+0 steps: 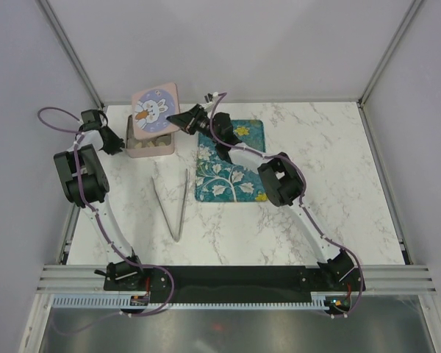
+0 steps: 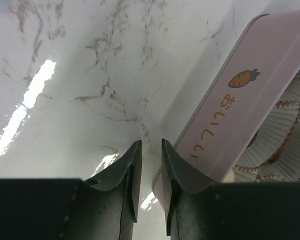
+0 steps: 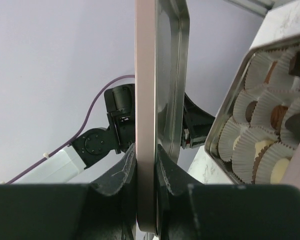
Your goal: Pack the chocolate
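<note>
The chocolate lies in white paper cups inside the open pink tin at the back left; brown and cream pieces show in the right wrist view. My right gripper is shut on the rim of the pink bunny lid and holds it tilted just above the tin. In the right wrist view the lid stands edge-on between the jaws of that gripper. My left gripper sits low against the tin's left side. Its jaws are a narrow gap apart and hold nothing.
Long metal tongs lie on the marble table in front of the tin. A teal mat with white and yellow flower prints lies to the right, under my right arm. Enclosure walls stand behind and at both sides.
</note>
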`<control>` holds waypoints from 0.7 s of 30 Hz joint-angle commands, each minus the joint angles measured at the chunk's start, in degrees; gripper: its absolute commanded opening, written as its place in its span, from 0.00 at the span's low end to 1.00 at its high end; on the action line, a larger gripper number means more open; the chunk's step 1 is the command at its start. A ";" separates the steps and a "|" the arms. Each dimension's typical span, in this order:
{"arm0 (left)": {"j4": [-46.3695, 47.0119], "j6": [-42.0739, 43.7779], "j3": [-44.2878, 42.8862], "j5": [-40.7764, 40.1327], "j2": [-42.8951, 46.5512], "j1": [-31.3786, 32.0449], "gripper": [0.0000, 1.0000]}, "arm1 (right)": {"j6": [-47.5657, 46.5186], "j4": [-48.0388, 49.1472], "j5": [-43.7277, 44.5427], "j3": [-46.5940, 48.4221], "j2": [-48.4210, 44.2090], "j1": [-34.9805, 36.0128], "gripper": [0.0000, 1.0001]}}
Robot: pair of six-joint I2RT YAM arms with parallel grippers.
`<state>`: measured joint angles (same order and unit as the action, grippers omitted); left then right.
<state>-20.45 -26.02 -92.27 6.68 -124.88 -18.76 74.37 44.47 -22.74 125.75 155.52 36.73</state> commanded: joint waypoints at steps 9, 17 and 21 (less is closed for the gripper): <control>0.50 -3.42 4.03 1.59 8.86 0.31 0.35 | 5.26 0.01 6.30 9.06 6.45 3.52 0.00; 0.85 -3.16 5.87 4.30 12.82 -0.83 0.48 | 7.37 -0.26 7.80 9.51 7.95 3.61 0.00; 3.47 -2.37 6.66 12.11 13.35 -1.80 0.53 | 9.39 0.35 6.66 11.96 9.80 3.52 0.00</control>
<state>-20.01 -27.88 -86.52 12.47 -114.02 -19.49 81.34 41.47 -16.38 133.84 164.03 40.29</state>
